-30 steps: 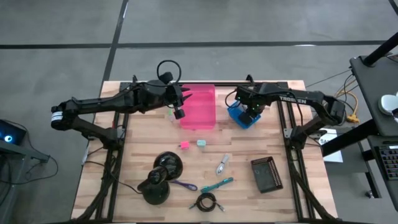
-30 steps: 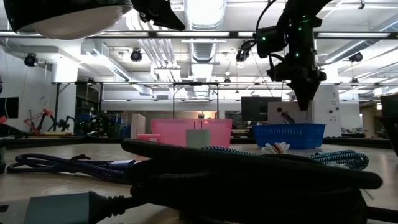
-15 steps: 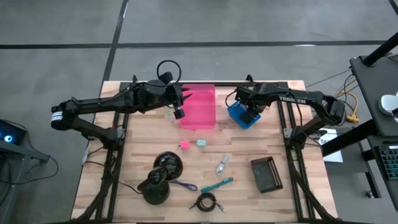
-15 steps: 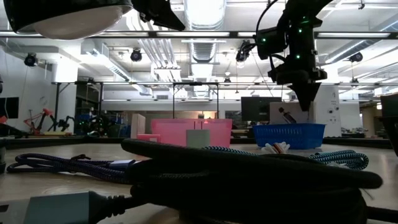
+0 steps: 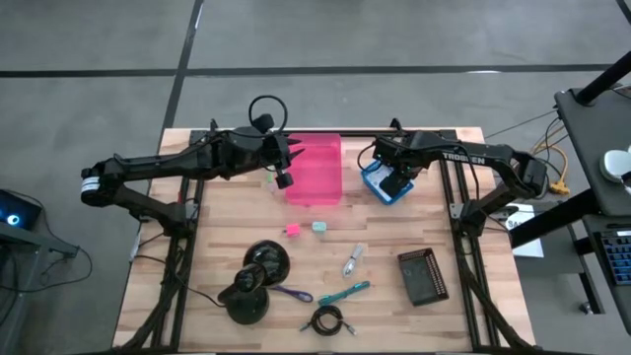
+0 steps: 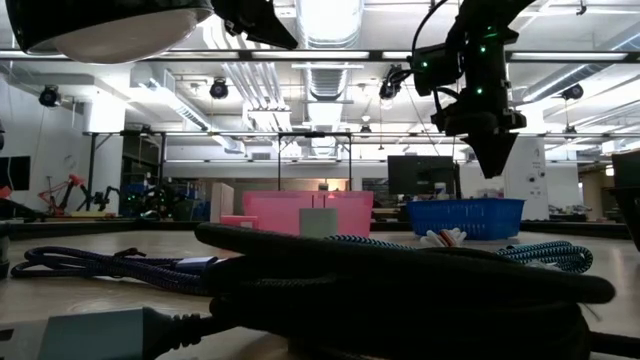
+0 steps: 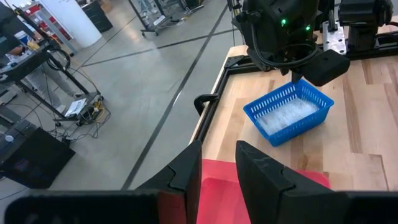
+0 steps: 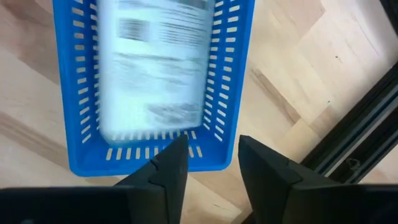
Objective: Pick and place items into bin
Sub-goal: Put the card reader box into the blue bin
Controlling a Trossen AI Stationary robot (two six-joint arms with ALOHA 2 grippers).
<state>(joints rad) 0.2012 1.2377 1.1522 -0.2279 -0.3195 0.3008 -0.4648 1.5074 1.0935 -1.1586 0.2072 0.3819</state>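
- Wooden counter [image 5: 227, 212] under workshop lights carries a pink bin [image 5: 315, 170] and a blue basket [image 5: 386, 183] at the far side, with loose items spread nearer the camera.
- Right gripper [image 5: 396, 177] hangs over the blue basket, its fingers [image 8: 168, 168] now parted and empty; a second ago they were nearly closed on a small item, so the piece has just been let go.
- Inside the basket, a pale flat packet with printed text [image 8: 155, 62] lies blurred beneath the fingers, apparently the thing just dropped.
- Left gripper [image 5: 283, 176] waits at the pink bin's edge, fingers [image 7: 186, 171] slightly apart and holding nothing visible.
- Remaining on the counter: pink cube [image 5: 292, 230], pale teal cube [image 5: 319, 227], white bundled cable [image 5: 352, 259], teal bundled cable, purple bundled cable and black coiled cable [image 5: 328, 319].
- One delivery looks finished; most of the job seems still ahead, and the right arm is free for another pick.
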